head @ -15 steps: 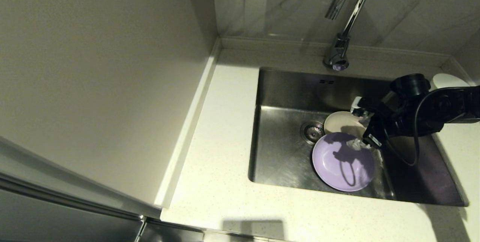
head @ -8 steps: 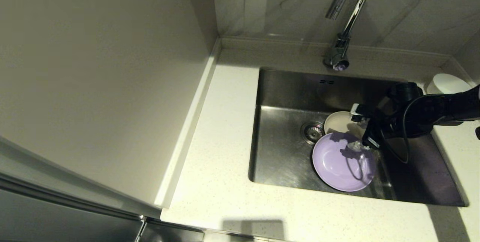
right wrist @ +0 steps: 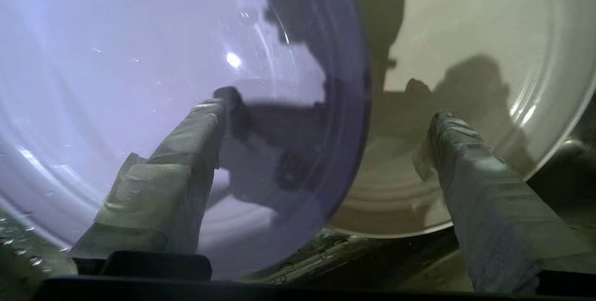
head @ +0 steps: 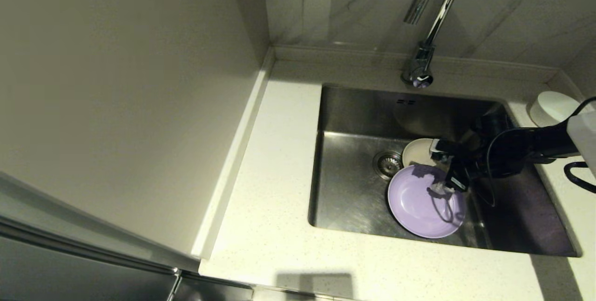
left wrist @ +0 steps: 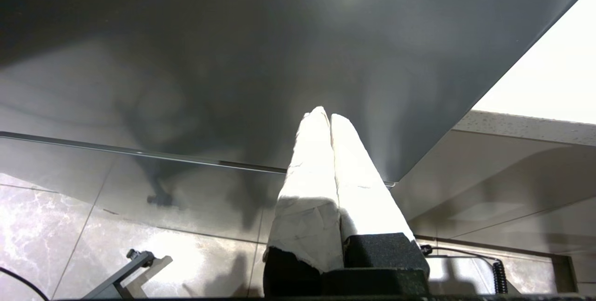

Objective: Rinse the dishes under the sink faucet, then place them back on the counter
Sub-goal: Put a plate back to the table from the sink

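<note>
Your right hand (head: pixel 440 170) hangs open inside the square steel sink (head: pixel 354 198), straddling the lavender round plate's (head: pixel 419 203) rim beside the beige round plate (head: pixel 416 151); judge it the pickup step, so lower and close.

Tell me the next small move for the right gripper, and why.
Probably ease the open right gripper down and close it on the lavender plate: its rim sits between the fingers, overlapping the beige plate in the sink.
</note>
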